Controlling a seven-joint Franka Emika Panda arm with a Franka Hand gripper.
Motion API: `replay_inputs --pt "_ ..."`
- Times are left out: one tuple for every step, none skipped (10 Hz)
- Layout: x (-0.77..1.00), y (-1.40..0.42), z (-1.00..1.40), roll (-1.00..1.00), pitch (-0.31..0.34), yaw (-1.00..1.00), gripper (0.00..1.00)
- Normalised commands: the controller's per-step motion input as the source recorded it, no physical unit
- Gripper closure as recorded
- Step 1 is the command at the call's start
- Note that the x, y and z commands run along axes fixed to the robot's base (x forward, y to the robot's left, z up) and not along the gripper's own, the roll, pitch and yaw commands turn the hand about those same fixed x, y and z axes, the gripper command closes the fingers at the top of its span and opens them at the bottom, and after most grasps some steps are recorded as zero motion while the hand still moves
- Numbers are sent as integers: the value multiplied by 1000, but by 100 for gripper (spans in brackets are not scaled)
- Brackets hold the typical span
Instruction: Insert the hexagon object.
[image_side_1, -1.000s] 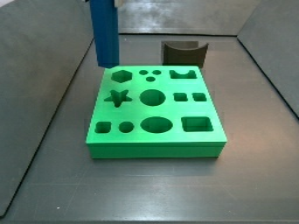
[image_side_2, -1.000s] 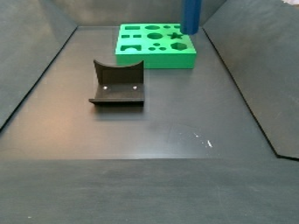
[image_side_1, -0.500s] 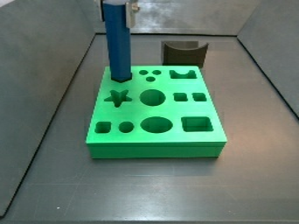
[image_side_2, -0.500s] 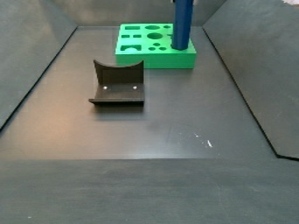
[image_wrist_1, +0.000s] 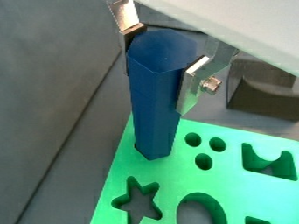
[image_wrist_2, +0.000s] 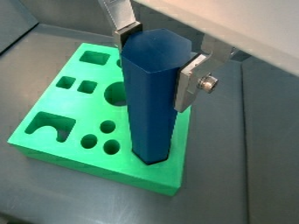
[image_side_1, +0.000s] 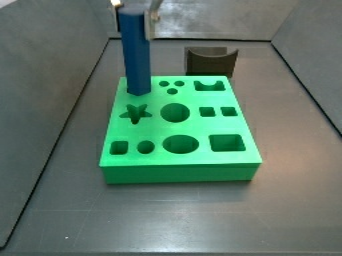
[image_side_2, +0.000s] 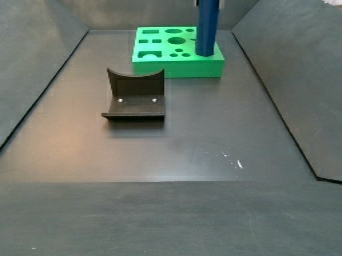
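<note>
The jaws of the gripper (image_wrist_1: 160, 54) clamp the top of the hexagon object (image_wrist_1: 156, 105), which hangs upright below them, its lower end at a corner hole of the green block (image_wrist_2: 68, 114). Beyond, the dark fixture (image_side_2: 134, 96) stands on the bench (image_side_2: 187, 150).

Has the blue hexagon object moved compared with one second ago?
Yes. The hexagon object, held by the gripper, came down and inward; its lower end now meets the green block near the star hole.
</note>
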Motion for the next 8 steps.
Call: replay_inputs --pt "211 -189 -277 -41 -59 -63 100" --pt "114 -200 -269 -51 -87 -106 100" --pt "109 -151 -289 -43 -84 -111 100" --pt "160 -120 -294 -24 -56 -114 100" --pt "143 -160 -297 0 -49 -114 100" --pt "37 -66 -134 -33 -57 -271 100" --pt "0 31 0 -31 0 0 100" --pt "0 0 0 0 0 0 100"
